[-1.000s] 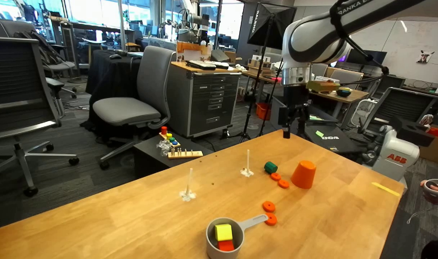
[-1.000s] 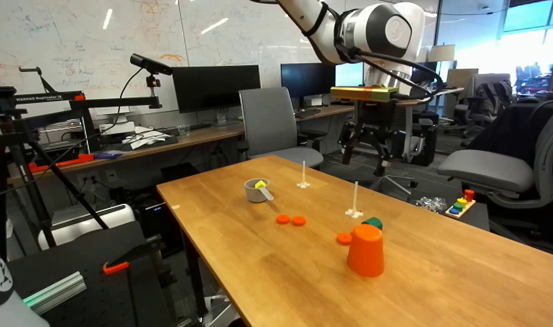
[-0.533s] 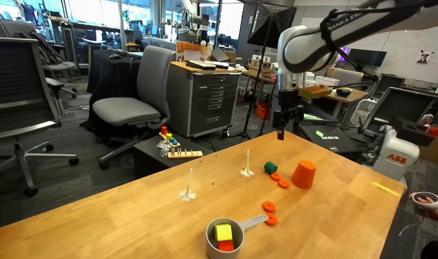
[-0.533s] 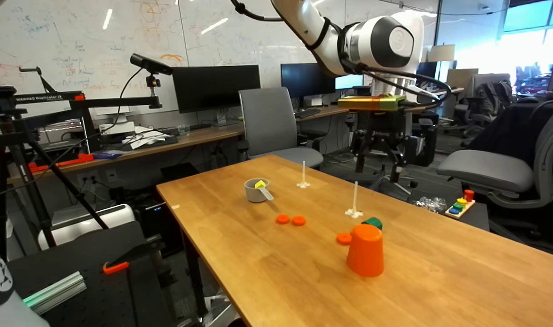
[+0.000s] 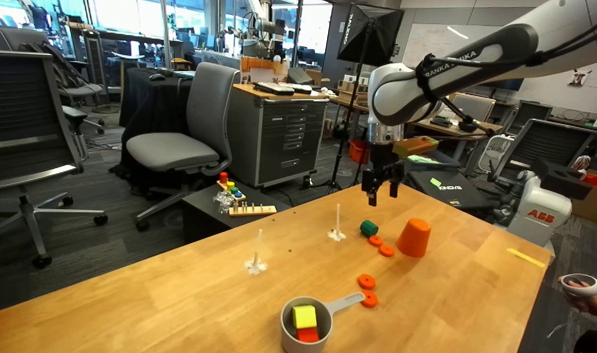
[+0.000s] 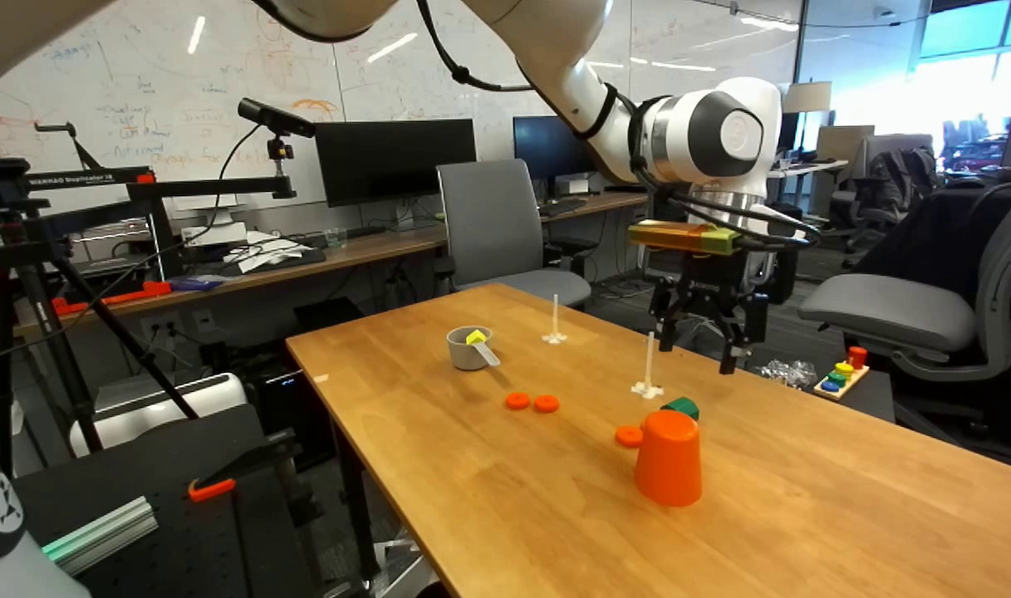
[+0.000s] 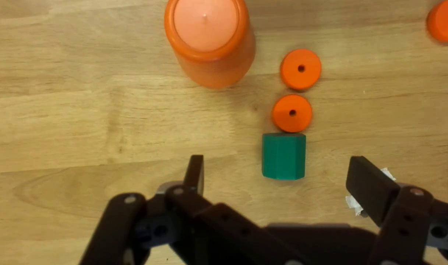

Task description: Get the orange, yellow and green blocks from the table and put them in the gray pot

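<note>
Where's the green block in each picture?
In an exterior view: green block right of centre, left of the orange cup.
In an exterior view: green block right of centre, partly behind the orange cup.
In the wrist view: green block near centre, below and right of the orange cup.
Shared landmark: the orange cup.

Arm white: rounded joints, charcoal panels, FRANKA EMIKA lettering. Black cable, black straps. Silver collar; orange-and-yellow-green box just below. Pincer black, jointed links, pale round screw heads.

Bright windows, gray chairs, scribbled whiteboard, dark floor
</note>
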